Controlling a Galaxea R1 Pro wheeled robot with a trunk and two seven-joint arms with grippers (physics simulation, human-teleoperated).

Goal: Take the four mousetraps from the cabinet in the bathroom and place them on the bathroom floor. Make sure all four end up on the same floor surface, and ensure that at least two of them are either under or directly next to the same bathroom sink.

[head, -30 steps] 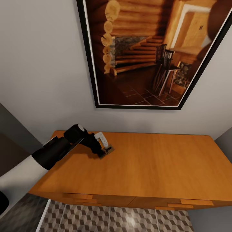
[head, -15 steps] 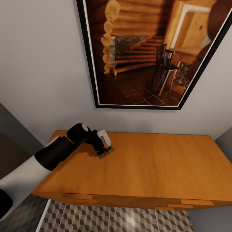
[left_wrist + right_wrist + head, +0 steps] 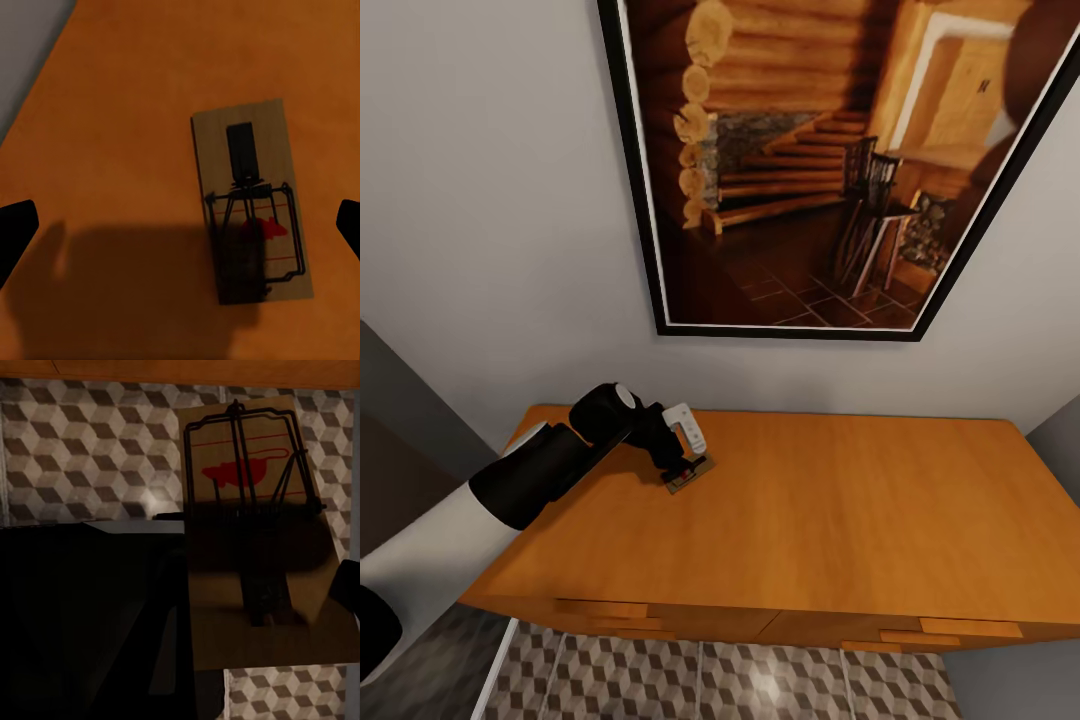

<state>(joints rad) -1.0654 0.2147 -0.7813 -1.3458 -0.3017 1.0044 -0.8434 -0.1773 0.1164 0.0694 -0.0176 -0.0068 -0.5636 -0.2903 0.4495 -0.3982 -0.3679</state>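
One flat brown wooden mousetrap (image 3: 688, 473) is lying on the orange-brown wooden cabinet (image 3: 840, 520), near its left end. The left gripper (image 3: 682, 466), jaws spread, has barely shifted, hovering over it ungrasped. The right gripper is clutching a second mousetrap (image 3: 255, 547).

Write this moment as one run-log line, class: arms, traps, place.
left gripper: open above mousetrap | trap flat on cabinet top | right gripper: holding second mousetrap over tiled floor

Head high; wrists close, downward.
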